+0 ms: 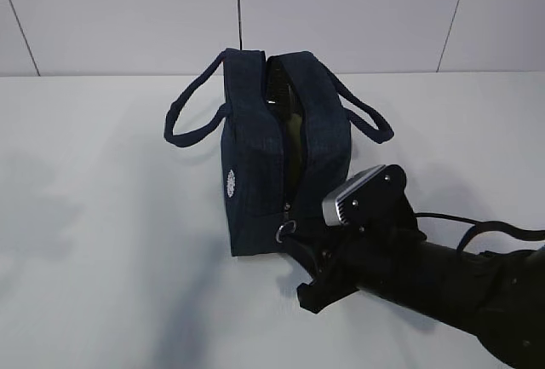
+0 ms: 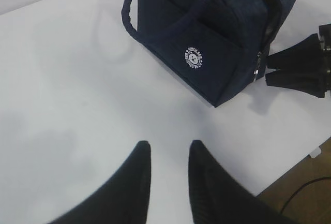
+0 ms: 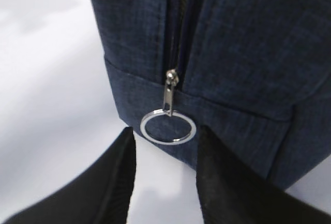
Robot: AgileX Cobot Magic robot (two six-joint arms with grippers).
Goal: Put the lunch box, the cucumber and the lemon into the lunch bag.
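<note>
left claw parted, right claw parted

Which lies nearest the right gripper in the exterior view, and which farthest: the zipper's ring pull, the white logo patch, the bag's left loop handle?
1. Ring pull: at the lunch bag's near end, right beside the right gripper.
2. White logo patch: on the bag's left side panel.
3. Left loop handle: far left, highest up.

A white table fills the scene. Behind it stands a pale panelled wall. A black cable lies at the right.
</note>
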